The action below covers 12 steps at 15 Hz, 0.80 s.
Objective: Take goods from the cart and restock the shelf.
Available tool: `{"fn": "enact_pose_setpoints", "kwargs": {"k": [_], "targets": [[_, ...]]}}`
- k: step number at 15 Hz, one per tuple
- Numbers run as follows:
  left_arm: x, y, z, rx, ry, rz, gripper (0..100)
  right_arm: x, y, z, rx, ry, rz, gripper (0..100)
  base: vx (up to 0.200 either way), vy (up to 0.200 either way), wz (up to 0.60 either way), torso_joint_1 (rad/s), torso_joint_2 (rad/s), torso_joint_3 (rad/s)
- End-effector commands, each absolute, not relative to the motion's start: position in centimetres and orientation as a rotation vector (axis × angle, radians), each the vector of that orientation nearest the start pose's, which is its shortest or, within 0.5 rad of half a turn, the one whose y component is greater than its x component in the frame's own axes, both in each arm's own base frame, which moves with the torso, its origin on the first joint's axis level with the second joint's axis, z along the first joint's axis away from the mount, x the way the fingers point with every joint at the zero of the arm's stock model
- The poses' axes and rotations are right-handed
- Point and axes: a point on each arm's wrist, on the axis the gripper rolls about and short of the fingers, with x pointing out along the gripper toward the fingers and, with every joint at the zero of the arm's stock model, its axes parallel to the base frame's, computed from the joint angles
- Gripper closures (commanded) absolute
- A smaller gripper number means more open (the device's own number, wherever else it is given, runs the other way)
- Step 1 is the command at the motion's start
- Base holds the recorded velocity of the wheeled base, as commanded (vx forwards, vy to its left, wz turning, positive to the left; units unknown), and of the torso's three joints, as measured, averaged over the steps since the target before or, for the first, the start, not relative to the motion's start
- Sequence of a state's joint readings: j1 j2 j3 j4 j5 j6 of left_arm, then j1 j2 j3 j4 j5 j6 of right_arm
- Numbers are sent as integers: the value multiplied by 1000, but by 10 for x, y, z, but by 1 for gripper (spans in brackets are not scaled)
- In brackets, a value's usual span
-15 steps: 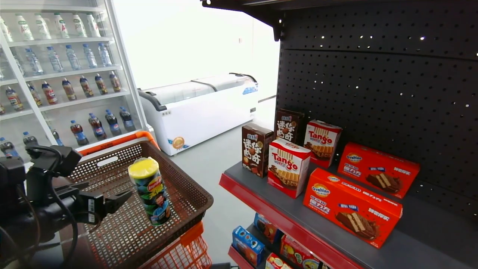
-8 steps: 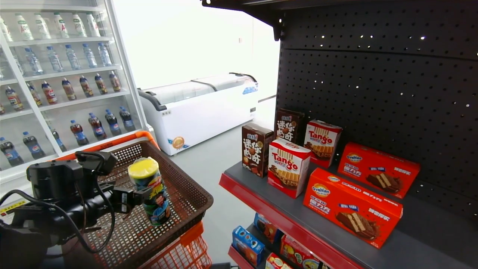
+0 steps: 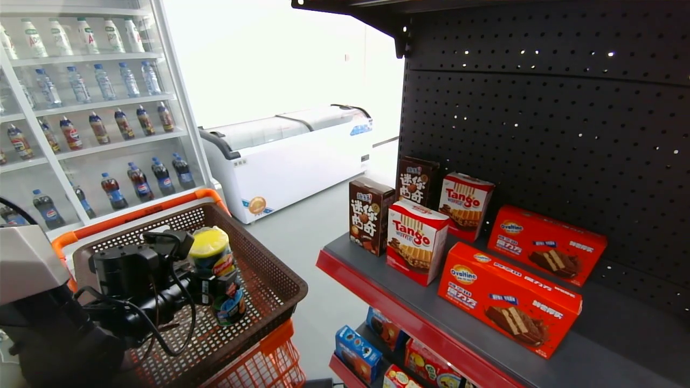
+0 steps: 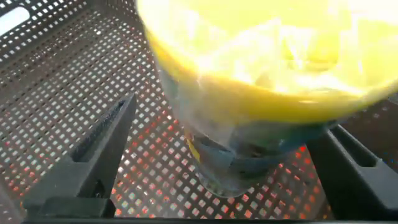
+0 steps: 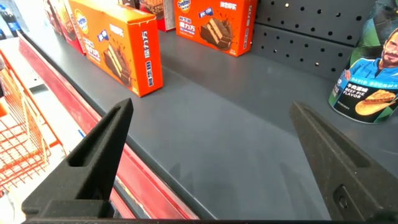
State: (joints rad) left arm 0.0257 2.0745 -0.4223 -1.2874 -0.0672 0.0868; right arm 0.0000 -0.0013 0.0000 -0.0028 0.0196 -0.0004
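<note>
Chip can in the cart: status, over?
Left gripper open, straddling the can, upright in the basket. Right gripper open over bare shelf deck. No obstruction seen around the can.

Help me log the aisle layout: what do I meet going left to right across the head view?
Drinks cooler → yellow-lidded can in the cart basket → white chest freezer → front dark-brown box → front wafer box → front red cake box.
</note>
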Motion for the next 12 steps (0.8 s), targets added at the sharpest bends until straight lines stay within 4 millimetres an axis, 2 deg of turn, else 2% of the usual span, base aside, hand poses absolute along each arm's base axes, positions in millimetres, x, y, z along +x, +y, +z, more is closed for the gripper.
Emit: {"fn": "enact_pose_setpoints", "kwargs": {"k": [1, 8, 9, 12], "targets": [[308, 2, 29, 69, 390, -71, 0, -23, 0, 76, -2, -3, 20, 0, 0, 0, 0, 0, 0, 0], [314, 2, 21, 76, 384, -69, 0, -23, 0, 76, -2, -3, 20, 0, 0, 0, 0, 0, 0, 0], [316, 2, 23, 80, 374, -68, 100, -23, 0, 76, -2, -3, 20, 0, 0, 0, 0, 0, 0, 0], [314, -3, 22, 110, 399, -69, 100, -23, 0, 76, -2, -3, 20, 0, 0, 0, 0, 0, 0, 0]]}}
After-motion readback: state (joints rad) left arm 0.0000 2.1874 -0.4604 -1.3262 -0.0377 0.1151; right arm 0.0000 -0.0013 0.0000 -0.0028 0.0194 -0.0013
